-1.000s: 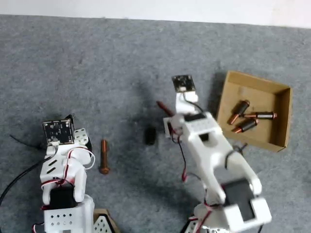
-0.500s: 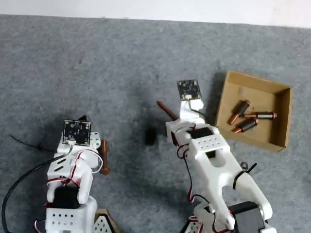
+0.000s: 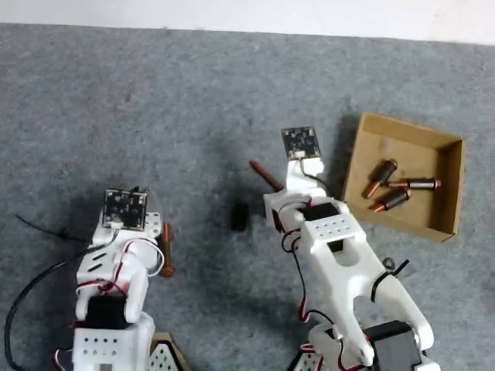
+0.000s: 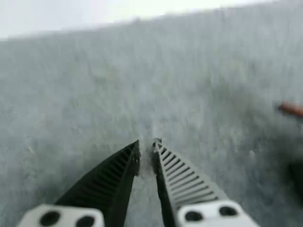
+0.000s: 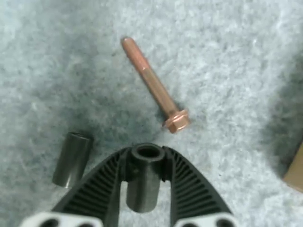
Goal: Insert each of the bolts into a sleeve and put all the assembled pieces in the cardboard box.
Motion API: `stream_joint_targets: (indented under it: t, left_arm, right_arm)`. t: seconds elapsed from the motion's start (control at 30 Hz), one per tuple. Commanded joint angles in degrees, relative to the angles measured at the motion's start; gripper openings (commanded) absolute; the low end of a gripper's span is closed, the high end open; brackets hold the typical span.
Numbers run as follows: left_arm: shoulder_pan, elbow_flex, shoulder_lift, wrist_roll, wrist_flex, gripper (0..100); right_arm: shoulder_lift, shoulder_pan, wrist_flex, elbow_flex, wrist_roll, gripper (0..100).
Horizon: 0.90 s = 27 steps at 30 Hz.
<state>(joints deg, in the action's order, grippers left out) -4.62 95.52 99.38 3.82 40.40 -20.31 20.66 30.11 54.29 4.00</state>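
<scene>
Fingers (image 4: 113, 182) of the left gripper (image 4: 146, 149) are drawn almost together, with a thin slit between the ribbed tips and nothing in it, and they point more forward than down, out over the grey carpet (image 3: 193, 93) that covers the table. Just beside that arm, on the side toward its neighbour, lies the near bolt (image 3: 166, 259), copper-coloured, flat on the carpet with its head toward the arm bases.

Farther out, between the two arms, the loose sleeve (image 3: 240, 216) lies alone, a short dark tube (its hollow end shows in the right wrist view (image 5: 72, 160)). It is near the right arm and touches nothing.

The right gripper (image 5: 144, 158) is clamped on the held sleeve (image 5: 143, 189), whose open bore faces away from the wrist and sits between the ribbed fingers. Just beyond that bore lies the far bolt (image 5: 152, 84), head toward the gripper and shank angled away, apart from both sleeves.

Farthest, off to the right arm's outer side, stands the cardboard box (image 3: 410, 130). Three assembled pieces (image 3: 389, 201) lie close together on its floor, each a dark sleeve with a copper end showing.
</scene>
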Motion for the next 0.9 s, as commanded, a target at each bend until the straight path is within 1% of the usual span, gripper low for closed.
stream_joint_targets:
  t: [0.0, 0.2, 0.33, 0.37, 0.43, 0.5, 0.53, 0.63, 0.73, 0.87]
  left_arm:
    - [1.19, -4.35, -10.33, 2.02, -1.49, 6]
    - [4.26, -12.7, -32.57, 2.02, -1.93, 7]
    - [4.53, -18.15, -45.93, 1.76, -1.76, 7]
    - [4.62, -19.12, -48.75, 0.79, -1.76, 7]
    - [4.7, -21.14, -53.49, -3.87, -1.85, 7]
    - [4.7, -23.08, -57.01, -8.18, -1.85, 7]
    - [4.7, -23.78, -58.51, -9.14, -1.85, 7]
    - [4.88, -25.45, -61.93, -9.41, -1.76, 7]
    - [7.16, -26.15, -63.43, -9.41, -1.67, 7]
    - [8.92, -25.8, -63.43, -9.32, -1.67, 15]
  right_arm:
    - [-2.33, -0.13, -1.63, -0.31, -0.53, 0.5]
    - [-2.24, -0.22, -1.63, -0.31, -0.53, 0.5]
    - [-2.24, -0.22, -1.63, -0.22, -0.53, 0.5]
    - [-2.24, -0.22, -1.63, -0.22, -0.53, 0.5]
    - [-2.24, -0.22, -1.63, -0.22, -0.53, 0.5]
    - [-2.24, -0.22, -1.63, -0.22, -0.53, 0.5]
    - [-2.24, -0.22, -1.63, -0.22, -0.53, 0.5]
    - [-2.24, -0.57, -1.63, -0.22, -0.53, 0.5]
    - [-2.24, -1.45, -1.63, -0.22, -0.53, 0.5]
    - [-2.24, -2.59, -1.63, -0.22, -0.53, 0.5]
